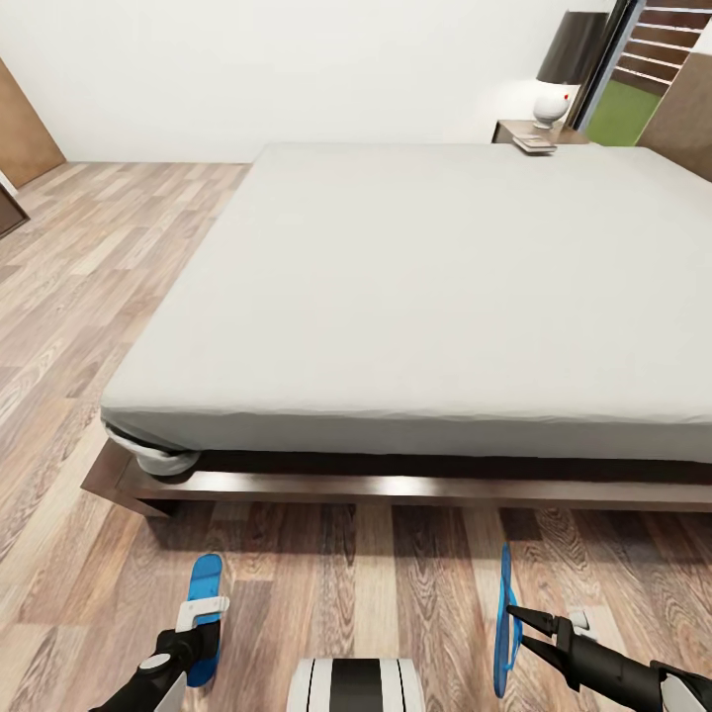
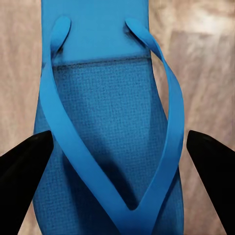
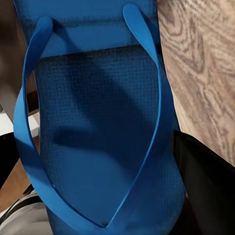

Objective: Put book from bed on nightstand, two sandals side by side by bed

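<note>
Head view: wood-plank floor (image 1: 69,326) around bed (image 1: 425,287).

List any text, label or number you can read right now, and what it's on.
No readable text anywhere.
Book on the nightstand: cover too small and blurred to read.
Left sandal, right sandal: plain blue, no print.
Lamp, bed: no markings.

wood floor (image 1: 89,326), bed (image 1: 425,287), sandal (image 1: 205,593)
</note>
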Controlling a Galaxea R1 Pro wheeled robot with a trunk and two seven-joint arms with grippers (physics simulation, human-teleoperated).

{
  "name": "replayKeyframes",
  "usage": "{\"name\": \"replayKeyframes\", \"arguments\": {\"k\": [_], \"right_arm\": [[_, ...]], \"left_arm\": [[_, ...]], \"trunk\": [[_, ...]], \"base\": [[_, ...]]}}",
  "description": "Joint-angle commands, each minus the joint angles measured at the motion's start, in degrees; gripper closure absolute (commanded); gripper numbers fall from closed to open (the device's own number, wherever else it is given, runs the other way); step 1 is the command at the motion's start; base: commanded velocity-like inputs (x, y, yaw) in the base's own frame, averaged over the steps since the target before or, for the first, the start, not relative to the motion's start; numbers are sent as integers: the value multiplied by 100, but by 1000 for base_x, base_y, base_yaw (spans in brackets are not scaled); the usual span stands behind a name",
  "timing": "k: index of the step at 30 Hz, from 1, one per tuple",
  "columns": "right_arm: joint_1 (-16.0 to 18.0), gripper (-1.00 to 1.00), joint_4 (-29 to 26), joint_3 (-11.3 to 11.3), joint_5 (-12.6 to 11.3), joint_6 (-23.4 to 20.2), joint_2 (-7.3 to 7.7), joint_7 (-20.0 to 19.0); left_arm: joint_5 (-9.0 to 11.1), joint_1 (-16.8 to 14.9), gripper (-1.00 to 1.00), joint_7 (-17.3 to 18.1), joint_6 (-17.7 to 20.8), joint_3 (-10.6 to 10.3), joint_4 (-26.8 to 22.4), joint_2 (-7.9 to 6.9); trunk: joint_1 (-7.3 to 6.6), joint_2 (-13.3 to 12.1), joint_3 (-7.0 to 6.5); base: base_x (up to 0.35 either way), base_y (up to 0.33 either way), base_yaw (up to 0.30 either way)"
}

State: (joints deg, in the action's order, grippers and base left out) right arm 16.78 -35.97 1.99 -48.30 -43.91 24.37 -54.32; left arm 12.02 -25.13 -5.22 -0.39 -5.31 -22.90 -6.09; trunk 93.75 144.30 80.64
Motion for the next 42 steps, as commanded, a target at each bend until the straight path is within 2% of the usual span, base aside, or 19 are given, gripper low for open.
{"name": "replayKeyframes", "arguments": {"k": [1, 16, 20, 23, 26, 34, 42], "right_arm": [[4, 100, 2, 20, -48, -30, 6, 1], [3, 100, 2, 20, -47, -30, 6, 1], [4, 100, 2, 20, -46, -30, 6, 1], [3, 100, 2, 20, -46, -29, 6, 1], [3, 100, 2, 20, -47, -30, 6, 1], [2, 100, 2, 20, -47, -30, 6, 1], [5, 100, 2, 20, -48, -30, 5, 1]], "left_arm": [[55, -1, 100, -40, -5, -49, -4, -6], [55, -1, 100, -40, -5, -49, -4, -6], [55, -1, 100, -40, -60, -49, -4, -6], [59, 10, 100, -40, -388, -49, 3, -12], [62, 16, 100, -40, -521, -49, 11, -14], [64, 25, 100, -40, -594, -27, 64, -31], [64, 25, 100, -40, -594, -23, 136, -32]], "trunk": [[2, 3, 26], [40, 23, 358], [40, 23, 358], [40, 23, 358], [40, 23, 358], [40, 23, 358], [61, 33, 535]], "base": [[0, 0, 0], [0, 0, 0], [0, 0, 0], [0, 0, 0], [0, 0, 0], [0, 0, 0], [0, 0, 0]]}}
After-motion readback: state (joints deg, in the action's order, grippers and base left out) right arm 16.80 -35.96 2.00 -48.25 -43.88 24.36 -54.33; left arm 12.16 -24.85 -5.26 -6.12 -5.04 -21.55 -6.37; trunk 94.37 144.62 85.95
